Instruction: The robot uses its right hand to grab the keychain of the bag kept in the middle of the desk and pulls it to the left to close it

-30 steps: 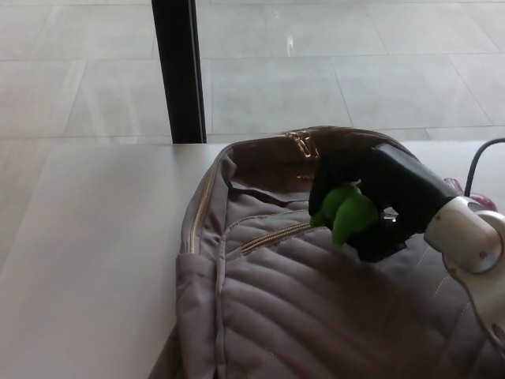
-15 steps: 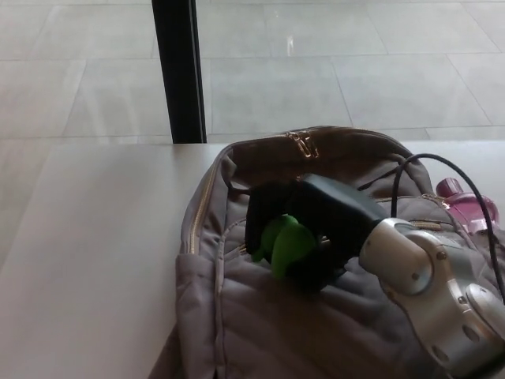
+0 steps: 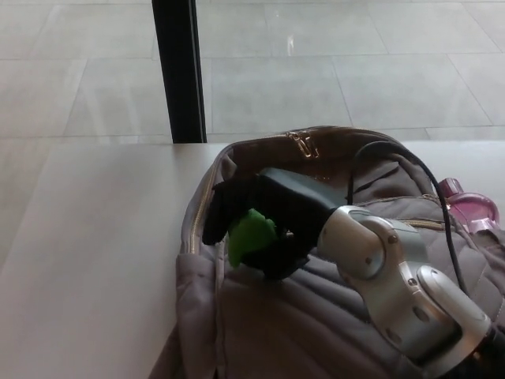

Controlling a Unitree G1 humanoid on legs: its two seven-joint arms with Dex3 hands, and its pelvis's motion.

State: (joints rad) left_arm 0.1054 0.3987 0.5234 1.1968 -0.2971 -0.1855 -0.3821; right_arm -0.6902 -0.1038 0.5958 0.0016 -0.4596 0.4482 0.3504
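On the right part of the white desk (image 3: pixel 95 260) lies the grey quilted bag (image 3: pixel 260 316), its top end pointing away from the robot. The right hand (image 3: pixel 248 217) rests on the bag's upper left part, close to the seam where a gold-toned zip line (image 3: pixel 197 207) runs down the left edge. Its black fingers are curled tight around the green keychain (image 3: pixel 251 234), which pokes out beneath them as a bright lump lying against the fabric. How the keychain joins the zip cannot be made out, since the hand covers that spot. Behind the hand, the silver wrist and forearm (image 3: pixel 394 276) stretch across the bag towards the lower right corner, and a black cable (image 3: pixel 426 181) arcs over them. At the top rim of the bag a small gold pull (image 3: pixel 304 144) sits on brown trim. A pink item (image 3: pixel 472 207) peeks out just beside the bag's right side. Beyond the desk, a black post (image 3: pixel 180 71) stands upright against the pale tiled floor (image 3: pixel 355 71). The left hand does not appear anywhere.
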